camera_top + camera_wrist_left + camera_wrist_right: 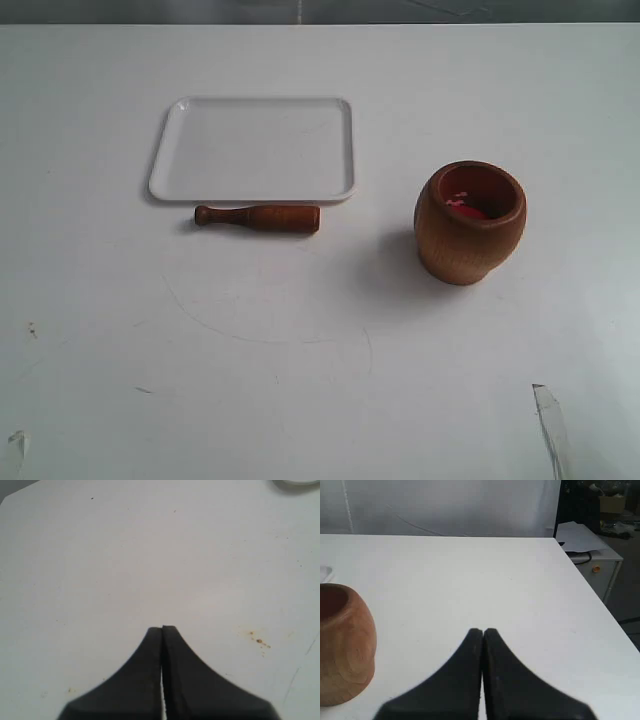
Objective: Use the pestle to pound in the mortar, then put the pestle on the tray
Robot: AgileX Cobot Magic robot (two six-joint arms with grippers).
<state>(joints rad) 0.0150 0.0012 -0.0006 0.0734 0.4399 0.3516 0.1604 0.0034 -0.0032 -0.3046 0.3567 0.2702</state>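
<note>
Pestle lies flat on the white table, along the near edge of the white tray. Its small knob points to the left and its thick end to the right. It is just beside the rim, and I cannot tell if it touches it. The wooden mortar stands upright, well apart to the right, with some red bits inside.

The left gripper has its two black fingers pressed together with nothing between them, and it sees bare table and just an edge of the tray. The right gripper is also closed and empty, with the mortar near it at one side.

In my judgement nothing of the task is done yet, and the step in hand is to pick up the pestle. The left arm seems the better one for this, because the pestle is on its side. The fingers should first open, then come down from above and close across the thicker body, not on the thin neck, so the round wood does not roll away. One finger must go into the narrow place between pestle and tray, so a careful descent is needed to avoid pushing the rim. A firm hold near the middle should help later, when the thick end must turn down into the mortar.
</note>
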